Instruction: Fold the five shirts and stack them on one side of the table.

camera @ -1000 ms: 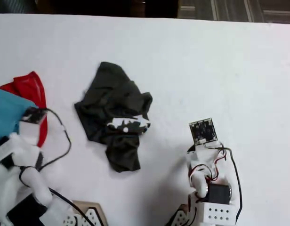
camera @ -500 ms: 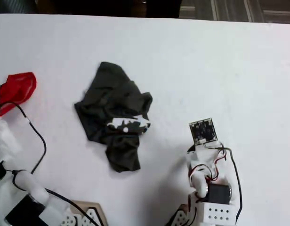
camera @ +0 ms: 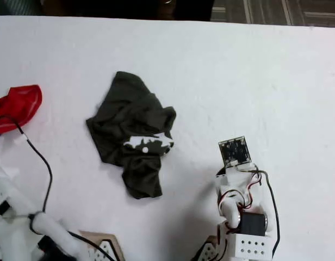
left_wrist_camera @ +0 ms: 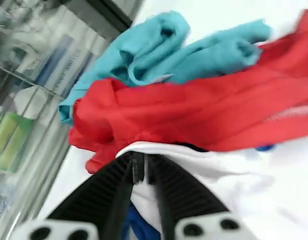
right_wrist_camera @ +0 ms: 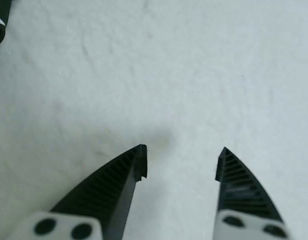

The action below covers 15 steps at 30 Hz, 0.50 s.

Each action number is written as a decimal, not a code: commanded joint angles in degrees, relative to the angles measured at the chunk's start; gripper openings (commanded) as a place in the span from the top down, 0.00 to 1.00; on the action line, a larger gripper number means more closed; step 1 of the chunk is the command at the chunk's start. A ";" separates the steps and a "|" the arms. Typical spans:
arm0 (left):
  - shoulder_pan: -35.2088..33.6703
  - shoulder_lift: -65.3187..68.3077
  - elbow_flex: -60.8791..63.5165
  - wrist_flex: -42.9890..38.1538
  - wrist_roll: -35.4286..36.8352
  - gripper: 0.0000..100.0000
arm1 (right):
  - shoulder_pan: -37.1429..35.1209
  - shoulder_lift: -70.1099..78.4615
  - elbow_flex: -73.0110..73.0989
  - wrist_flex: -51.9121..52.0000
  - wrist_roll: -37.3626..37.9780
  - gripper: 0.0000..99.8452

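— What's cut off?
— The red shirt [camera: 18, 106] runs off the high view's edge, and the left arm [camera: 48, 225] leaves at the corner.
— And by the left gripper [left_wrist_camera: 143, 160]?
— A blue scrap [left_wrist_camera: 136, 227] (shirt or not, unclear) sits mostly hidden under white cloth [left_wrist_camera: 219, 170]. The room beyond is blurred.

This looks like a robotics lab or test room. A white-covered surface [camera: 276, 81] carries a left arm [camera: 10, 212] and a right arm [camera: 241, 223], both built from white printed parts. Loose cables [camera: 37, 157] and a bare circuit board [camera: 235, 151] are exposed. Beyond the left fingers [left_wrist_camera: 111, 187], past the surface's edge, stand glass panels [left_wrist_camera: 29, 95] with blurred coloured items behind. Ahead of the right fingers [right_wrist_camera: 121, 175] lies plain white covering.
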<state>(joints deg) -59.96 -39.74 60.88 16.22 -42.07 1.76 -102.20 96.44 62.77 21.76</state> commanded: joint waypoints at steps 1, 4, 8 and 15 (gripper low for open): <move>2.81 -12.04 -0.92 12.48 0.79 0.83 | 0.31 -0.48 0.26 -0.75 0.62 0.77; 5.80 -21.89 -0.92 21.89 0.88 0.77 | 0.40 -0.22 -1.93 0.13 0.62 0.77; 10.81 -34.99 -0.92 34.37 4.84 0.75 | -0.04 -0.13 -6.95 1.71 0.62 0.77; 22.15 -43.60 -0.84 50.55 5.71 0.75 | -0.04 0.04 -15.12 3.82 0.62 0.77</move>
<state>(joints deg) -41.05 -82.11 60.88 62.64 -37.32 1.76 -102.20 86.24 64.88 21.76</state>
